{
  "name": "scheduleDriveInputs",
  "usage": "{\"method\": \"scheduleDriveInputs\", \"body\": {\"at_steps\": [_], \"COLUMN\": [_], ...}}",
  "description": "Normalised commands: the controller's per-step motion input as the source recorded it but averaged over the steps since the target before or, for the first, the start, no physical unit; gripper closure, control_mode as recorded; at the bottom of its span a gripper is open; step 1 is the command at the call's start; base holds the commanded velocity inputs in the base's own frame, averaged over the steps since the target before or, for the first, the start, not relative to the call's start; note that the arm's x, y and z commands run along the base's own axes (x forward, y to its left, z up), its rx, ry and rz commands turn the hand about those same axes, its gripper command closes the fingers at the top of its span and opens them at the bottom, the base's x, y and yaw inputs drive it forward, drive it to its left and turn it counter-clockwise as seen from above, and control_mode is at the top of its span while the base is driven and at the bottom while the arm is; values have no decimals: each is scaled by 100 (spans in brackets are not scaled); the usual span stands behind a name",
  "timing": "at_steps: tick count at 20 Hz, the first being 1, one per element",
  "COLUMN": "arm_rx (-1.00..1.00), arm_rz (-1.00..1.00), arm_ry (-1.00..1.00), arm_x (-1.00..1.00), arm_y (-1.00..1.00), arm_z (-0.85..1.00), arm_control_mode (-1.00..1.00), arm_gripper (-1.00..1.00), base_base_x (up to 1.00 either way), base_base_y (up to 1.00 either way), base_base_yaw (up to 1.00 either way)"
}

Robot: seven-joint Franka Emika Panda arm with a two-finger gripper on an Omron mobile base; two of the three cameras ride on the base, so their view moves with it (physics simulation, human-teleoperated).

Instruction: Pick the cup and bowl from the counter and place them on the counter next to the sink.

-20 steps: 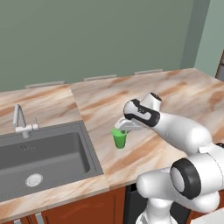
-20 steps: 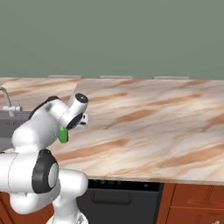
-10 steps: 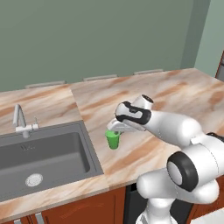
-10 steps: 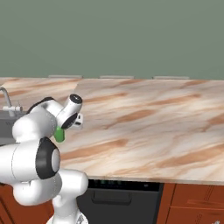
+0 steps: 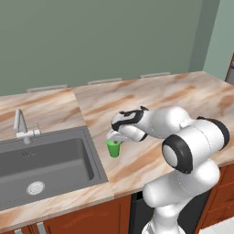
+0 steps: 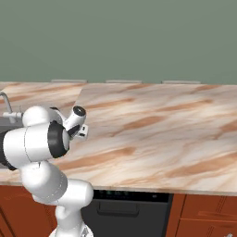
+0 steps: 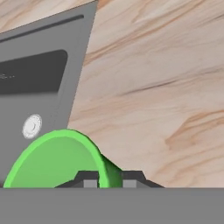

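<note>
The gripper [image 5: 115, 137] pinches the rim of the cup [image 5: 113, 148], low at centre-left of the left base view, just beside the sink [image 5: 45, 162]. It looks set down on the counter [image 5: 151, 98]; next comes letting go, then fetching the bowl

Green cup [image 5: 113, 148] upright, on counter [image 5: 151, 98] just right of sink [image 5: 45, 162], rim betw fingers [image 7: 89, 178]

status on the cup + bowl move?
Cup in hand: the gripper is shut on the rim of the green cup, low over or on the counter just right of the sink; I cannot tell whether it is set down. Not yet let go. The bowl move is still to do.
</note>
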Motion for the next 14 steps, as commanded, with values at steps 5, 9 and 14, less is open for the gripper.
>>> {"method": "scheduleDriveInputs", "body": {"at_steps": [5, 9, 14], "arm_rx": [0, 0, 0], "arm_rz": [0, 0, 0], "arm_ry": [0, 0, 0], "arm_x": [0, 0, 0], "arm_y": [1, 0, 0], "arm_z": [-8, 0, 0], "arm_control_mode": [-100, -100, -100], "arm_gripper": [100, 100, -100], "base_base_x": [0, 0, 0], "base_base_y": [0, 0, 0], "base_base_yaw": [0, 0, 0]}}
